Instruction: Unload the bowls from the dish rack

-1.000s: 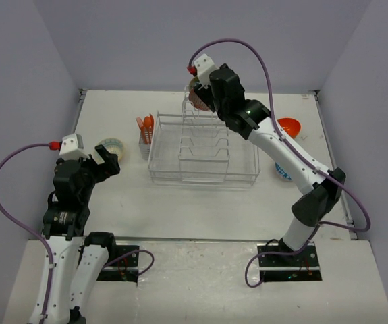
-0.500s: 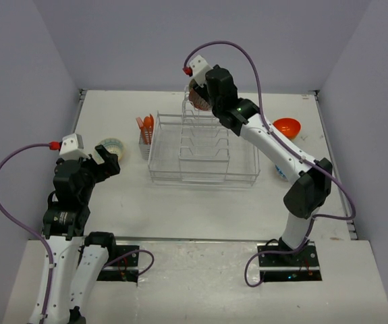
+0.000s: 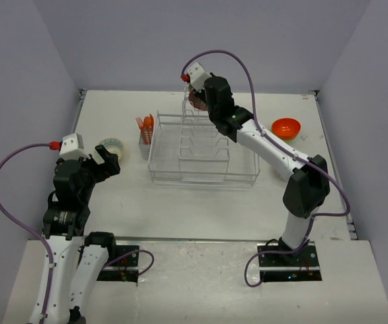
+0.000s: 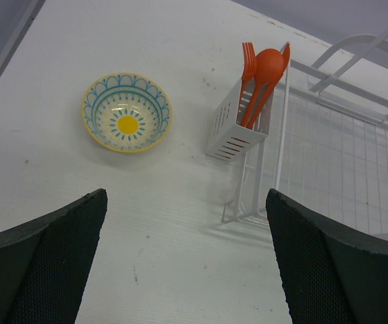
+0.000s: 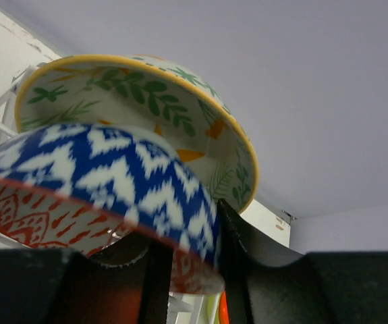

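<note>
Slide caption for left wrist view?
Open left claw over table: yellow-rimmed patterned bowl beside dish rack, orange utensils in its cutlery holder.

I'm sweeping every view and I'm reading no words, numbers or brand marks anywhere: the blue-and-red patterned bowl (image 5: 113, 182), the leaf-painted bowl (image 5: 146, 94) behind it and the yellow-centred bowl (image 4: 127, 122) are showing painted decoration only.

I look onto a white rectangular bench (image 3: 200, 202), closed in on three sides by plain pale lavender walls (image 3: 113, 40), evenly lit.
</note>
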Robot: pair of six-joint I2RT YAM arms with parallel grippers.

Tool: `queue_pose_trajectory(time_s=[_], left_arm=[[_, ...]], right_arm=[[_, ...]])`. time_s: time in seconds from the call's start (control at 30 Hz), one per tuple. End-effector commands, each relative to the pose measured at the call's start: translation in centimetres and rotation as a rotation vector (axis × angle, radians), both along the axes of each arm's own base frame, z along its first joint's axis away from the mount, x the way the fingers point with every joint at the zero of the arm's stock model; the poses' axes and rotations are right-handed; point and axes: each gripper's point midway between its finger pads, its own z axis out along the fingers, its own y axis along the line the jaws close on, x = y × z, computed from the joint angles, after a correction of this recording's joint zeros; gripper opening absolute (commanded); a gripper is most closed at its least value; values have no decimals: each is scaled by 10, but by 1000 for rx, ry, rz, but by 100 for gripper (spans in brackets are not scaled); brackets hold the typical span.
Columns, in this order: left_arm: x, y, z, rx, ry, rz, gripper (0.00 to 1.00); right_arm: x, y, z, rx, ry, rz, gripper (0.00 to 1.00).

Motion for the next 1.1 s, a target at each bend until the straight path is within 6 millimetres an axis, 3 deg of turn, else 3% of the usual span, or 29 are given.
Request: queue_pose_trajectory(time_s=[0.0,0.6,1.07], left_arm=[[4,-2,6,-10,-25,-4,100],[6,-3,4,-9,-17,-11,100],[5,-2,5,-8,-22,-8,100]], right_arm=[[3,-4,20,38,-92,-21,32],[-11,-22,63,143,-238,-65,1],[-33,-31,105,245,-317,-31,0]])
